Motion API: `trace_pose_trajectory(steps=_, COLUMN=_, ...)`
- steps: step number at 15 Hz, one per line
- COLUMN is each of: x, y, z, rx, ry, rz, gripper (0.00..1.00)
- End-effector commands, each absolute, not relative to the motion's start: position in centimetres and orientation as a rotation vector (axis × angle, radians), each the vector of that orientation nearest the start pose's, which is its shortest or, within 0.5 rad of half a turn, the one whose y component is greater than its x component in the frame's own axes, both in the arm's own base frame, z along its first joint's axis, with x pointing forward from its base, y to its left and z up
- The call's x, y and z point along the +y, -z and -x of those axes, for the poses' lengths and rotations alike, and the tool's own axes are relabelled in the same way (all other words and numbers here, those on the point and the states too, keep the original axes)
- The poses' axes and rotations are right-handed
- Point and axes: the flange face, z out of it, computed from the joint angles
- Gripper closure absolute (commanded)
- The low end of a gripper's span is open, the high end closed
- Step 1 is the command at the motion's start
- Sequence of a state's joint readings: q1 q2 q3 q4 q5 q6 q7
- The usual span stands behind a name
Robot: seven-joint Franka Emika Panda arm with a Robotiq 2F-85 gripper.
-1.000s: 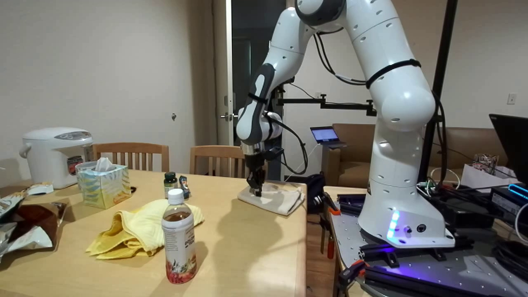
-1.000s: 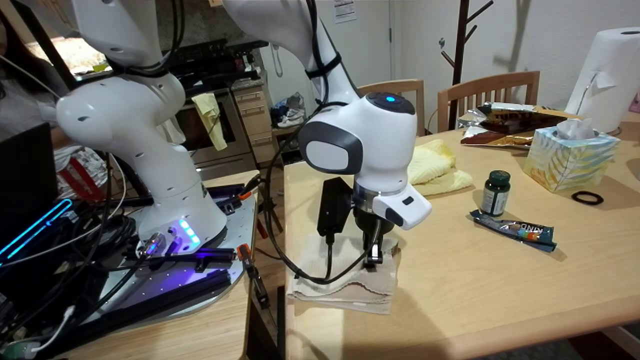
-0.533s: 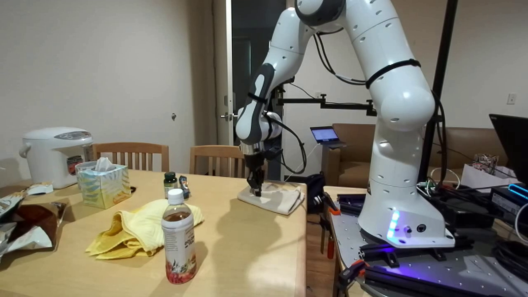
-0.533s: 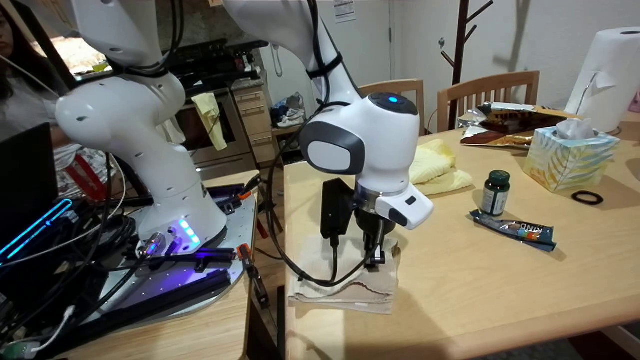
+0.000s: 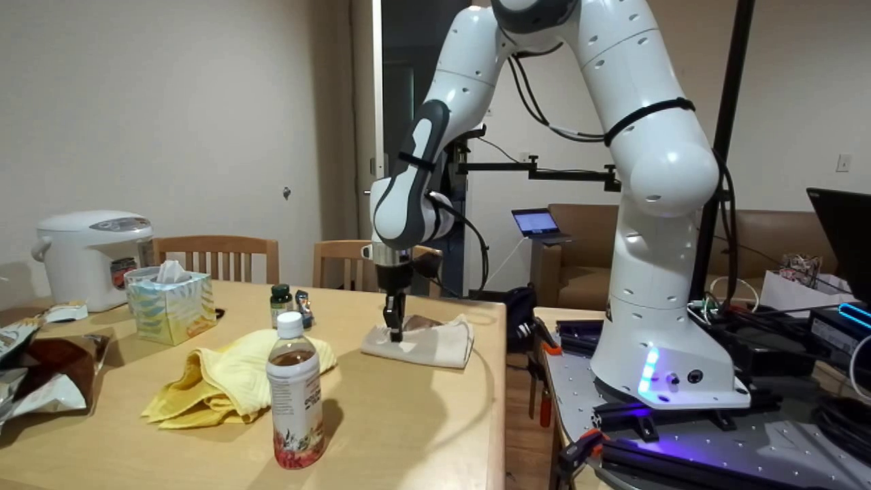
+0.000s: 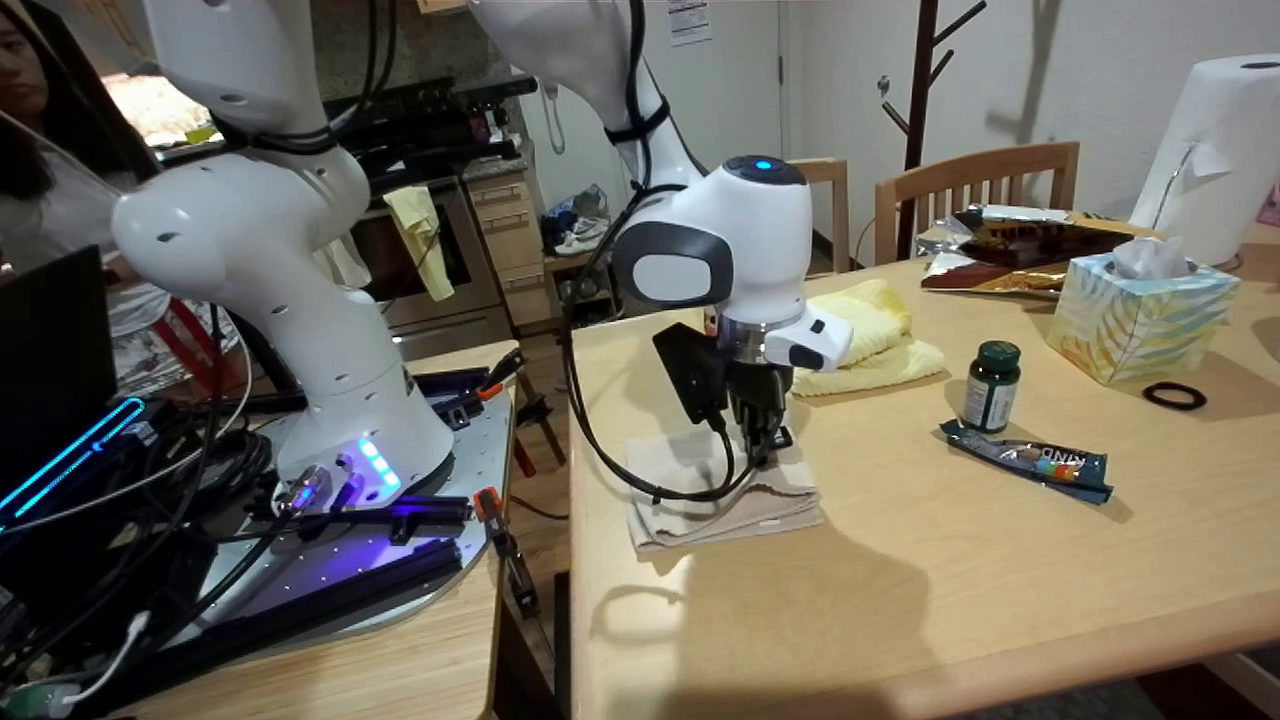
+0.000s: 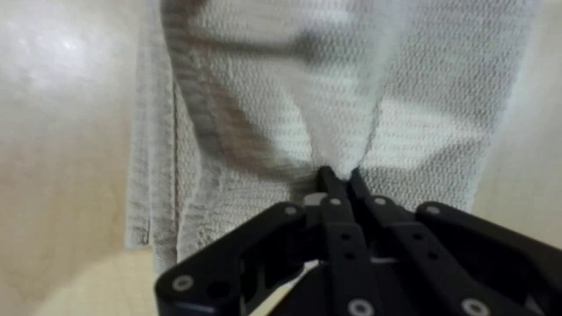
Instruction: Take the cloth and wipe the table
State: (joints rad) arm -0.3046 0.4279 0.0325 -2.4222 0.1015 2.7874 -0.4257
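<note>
A folded beige cloth [image 5: 435,344] lies on the wooden table [image 5: 408,429] near the edge on the robot's side. It also shows in an exterior view [image 6: 690,525] and fills much of the wrist view [image 7: 263,131]. My gripper [image 7: 344,173] is shut on a pinched fold of the cloth. The gripper points down at the cloth in both exterior views [image 5: 396,337] [image 6: 762,458]. The rest of the cloth lies on the table around the fingertips. A crumpled yellow cloth [image 5: 238,378] lies apart on the same table, also visible in an exterior view [image 6: 865,335].
A drink bottle [image 5: 297,408] stands in front of the yellow cloth. A green pill bottle [image 6: 992,385], a snack bar [image 6: 1030,460], a black ring [image 6: 1175,396] and a tissue box [image 6: 1145,310] are farther along the table. A white water boiler [image 5: 95,258] and snack bags [image 5: 54,374] stand beyond.
My gripper has moved with the beige cloth across the table, away from the robot's base and toward the yellow cloth's side. The other objects on the table have not moved.
</note>
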Motion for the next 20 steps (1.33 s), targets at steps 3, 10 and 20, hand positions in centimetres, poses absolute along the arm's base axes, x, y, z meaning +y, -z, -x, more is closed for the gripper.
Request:
trace_pose_trajectory(steps=3, x=-6.6, y=-8.2, z=-44.2, rx=-0.172, ry=-0.115, rz=2.993, gripper=0.99)
trace_pose_trajectory(steps=10, x=-6.2, y=-8.0, z=-42.5, rx=-0.055, ry=-0.097, rz=3.011, gripper=0.99)
trace_pose_trajectory(steps=20, x=-11.6, y=-8.6, z=-39.8, rx=0.336, ry=-0.157, rz=3.003, gripper=0.99)
